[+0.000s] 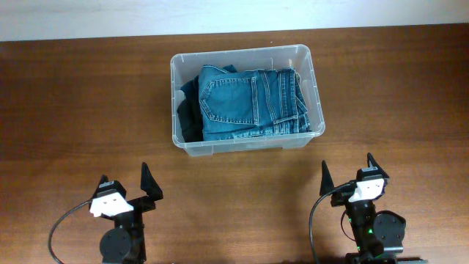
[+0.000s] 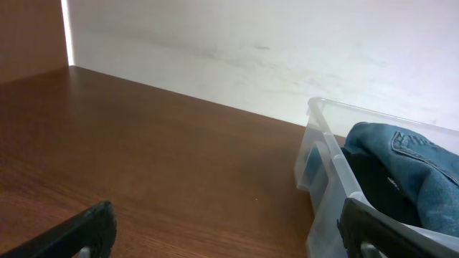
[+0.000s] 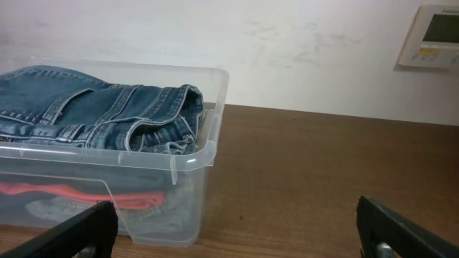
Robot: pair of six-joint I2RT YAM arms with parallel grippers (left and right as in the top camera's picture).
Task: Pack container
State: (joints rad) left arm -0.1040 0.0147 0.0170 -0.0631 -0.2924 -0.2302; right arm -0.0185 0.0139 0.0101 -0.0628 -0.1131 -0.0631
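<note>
Nearest us, at the near edge of the table (image 1: 73,110), both arms sit parked. The left gripper (image 1: 124,177) has its jaws wide apart with nothing between them. The right gripper (image 1: 348,170) is the same, spread wide and empty. Each wrist view confirms it: two black fingertips low in the corners, bare wood between.

Moving outward, the container (image 1: 220,147) stands on the table past both grippers, roughly centred but a touch closer to the right arm's side, well clear of either set of fingers. Inside it lies a pair of folded blue jeans (image 1: 249,103), filling the middle and right of the bin, with a dark garment (image 1: 189,110) tucked along the left wall. Through the clear near wall the right wrist camera catches something red (image 3: 86,193) lower down, under the denim. No loose item shows on the table.

So the packing looks close to done, and what remains is probably settling the load. From the right wrist the denim seems to ride about level with the rim, though that angle is low and I can't be sure. To do this well, come in from above, not across the rim. Press the jeans flat at the waistband end on the right, where the folds bunch highest. Keep the other arm ready against a near corner so the light bin doesn't slide away.
</note>
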